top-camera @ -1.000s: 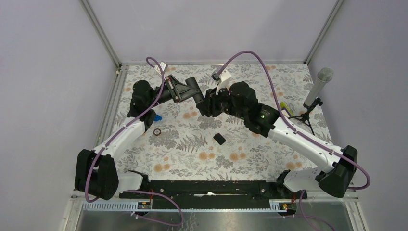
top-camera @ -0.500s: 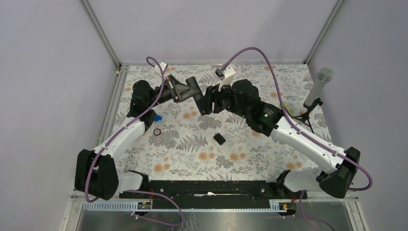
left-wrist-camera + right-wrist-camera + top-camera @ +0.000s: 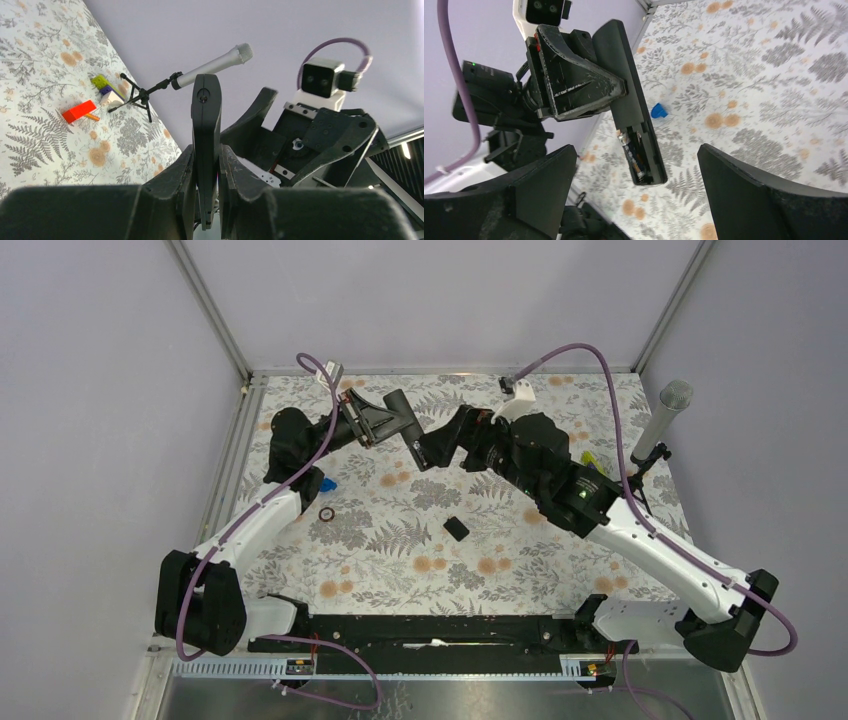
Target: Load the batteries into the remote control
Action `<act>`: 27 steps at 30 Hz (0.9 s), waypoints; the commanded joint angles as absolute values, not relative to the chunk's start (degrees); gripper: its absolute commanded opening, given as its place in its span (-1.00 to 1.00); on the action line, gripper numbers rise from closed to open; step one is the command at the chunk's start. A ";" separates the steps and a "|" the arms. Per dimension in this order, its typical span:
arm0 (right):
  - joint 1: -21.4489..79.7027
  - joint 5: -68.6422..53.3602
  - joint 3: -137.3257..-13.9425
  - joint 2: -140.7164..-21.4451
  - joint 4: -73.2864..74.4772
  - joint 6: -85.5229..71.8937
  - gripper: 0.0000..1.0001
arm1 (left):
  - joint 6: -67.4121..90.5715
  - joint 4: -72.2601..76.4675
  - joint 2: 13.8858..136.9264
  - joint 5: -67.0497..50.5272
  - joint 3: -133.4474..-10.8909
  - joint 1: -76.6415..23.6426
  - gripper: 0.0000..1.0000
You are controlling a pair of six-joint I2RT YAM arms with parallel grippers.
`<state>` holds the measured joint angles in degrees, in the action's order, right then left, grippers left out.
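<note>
a: what has changed with the right fingers (image 3: pixel 744 185) in the last second?

b: they were half closed right at the lower end of the remote control (image 3: pixel 626 95). now they are spread wide, holding nothing, and the right arm has drawn back a little, so they sit just beside the remote and no longer touch it.

a: and the left fingers (image 3: pixel 182 170)?

b: no change in the grip. they are pinching the remote control by its sides and holding it up off the surface (image 3: pixel 520 560), tilted, with the open back turned toward the right arm. the left arm has only shifted its angle slightly.

a: where are the batteries (image 3: pixel 633 155)?

b: the right wrist view shows the bay open at the remote's free end with at least 1 battery lying inside it. whether a 2nd lies next to it is too small to tell.

a: so what does that mean for the task?

b: judging by the opened fingers and the filled bay, a battery has just been let go into place. the small black cover (image 3: pixel 456 529) lies on the surface, well apart from the remote, so closing the back is not yet done.
</note>
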<state>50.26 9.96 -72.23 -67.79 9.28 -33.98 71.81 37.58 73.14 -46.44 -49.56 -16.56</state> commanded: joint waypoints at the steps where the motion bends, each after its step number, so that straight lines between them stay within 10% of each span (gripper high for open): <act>1: 50.27 11.16 -70.14 -66.52 6.05 -46.89 0.99 | 73.73 43.50 71.90 -43.29 -52.47 -16.57 -1.00; 27: 46.55 4.05 -61.89 -69.61 -11.00 -64.14 0.70 | 73.76 40.73 69.17 -38.94 -52.74 -18.27 -1.00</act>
<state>47.11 4.95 -62.67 -69.41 -6.44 -62.24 74.08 37.82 71.07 -39.99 -49.82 -17.91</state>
